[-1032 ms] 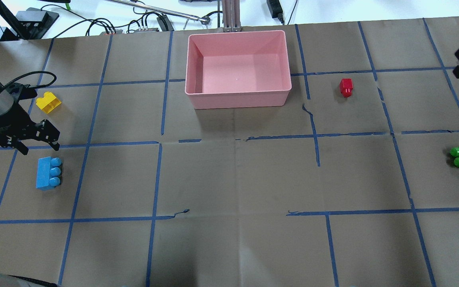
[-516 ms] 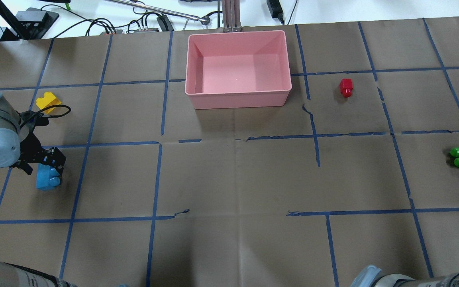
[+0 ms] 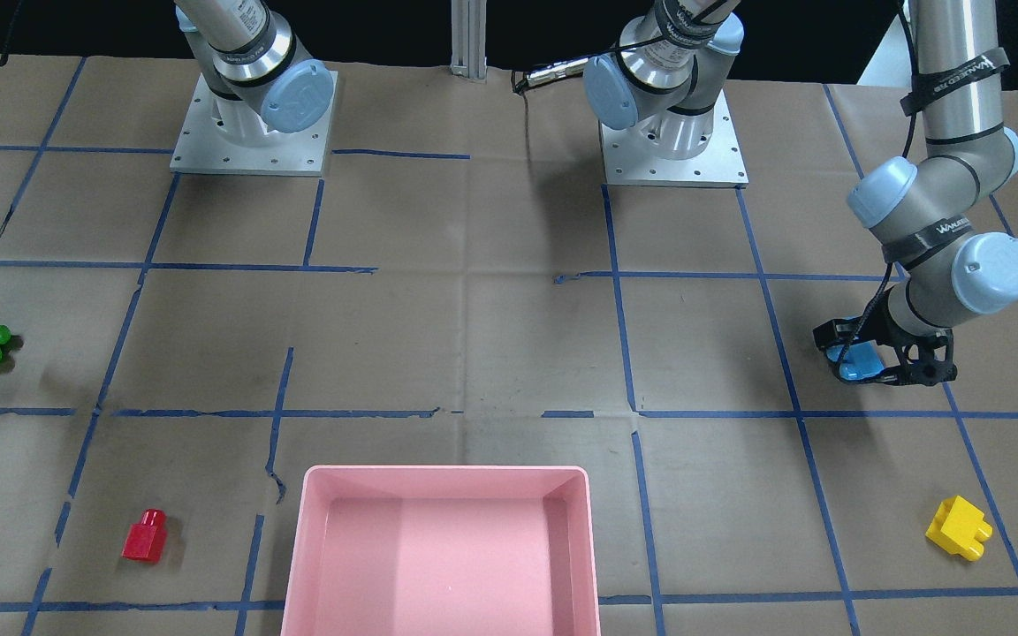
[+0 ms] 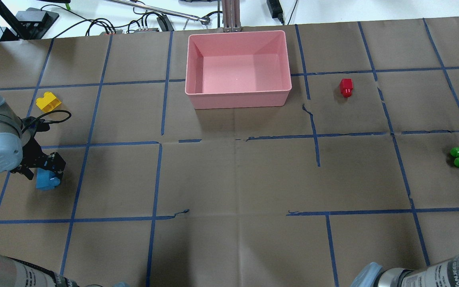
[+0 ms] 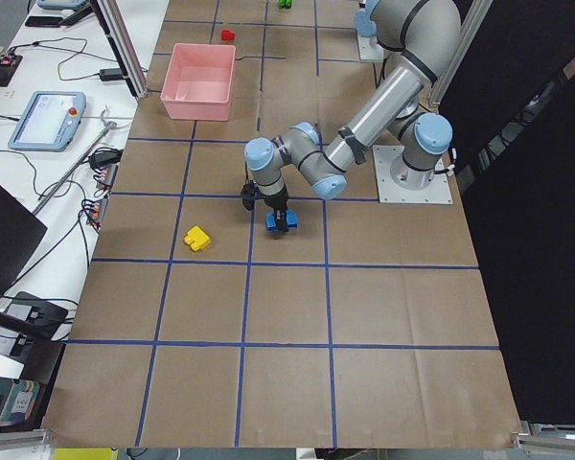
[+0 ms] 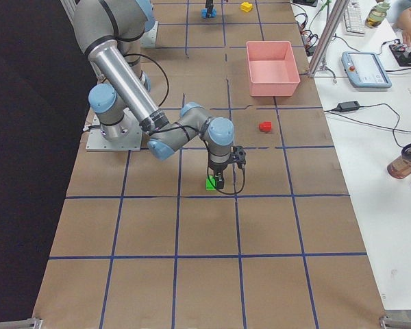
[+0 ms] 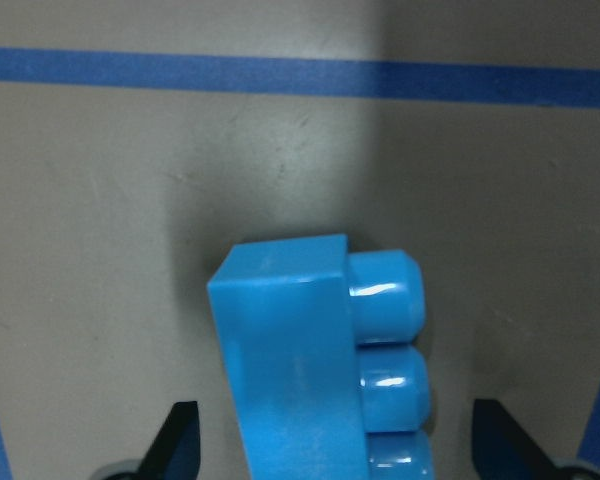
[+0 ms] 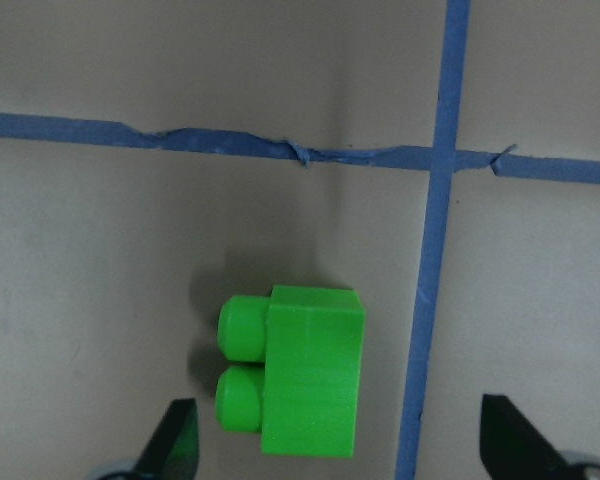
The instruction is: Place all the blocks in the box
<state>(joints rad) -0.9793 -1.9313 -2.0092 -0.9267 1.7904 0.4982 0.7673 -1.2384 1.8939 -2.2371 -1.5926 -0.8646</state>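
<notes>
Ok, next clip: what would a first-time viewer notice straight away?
At opposite ends of the table, the left gripper sits low with jaws open astride the blue block, and the right gripper, also open, over the green block. The big pink box at the far middle edge holds nothing.

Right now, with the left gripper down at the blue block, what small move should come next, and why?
Probably close the left gripper on the blue block. In the left wrist view its fingertips sit on either side of the block with a gap showing on both sides, so the block looks straddled but not yet gripped.
</notes>
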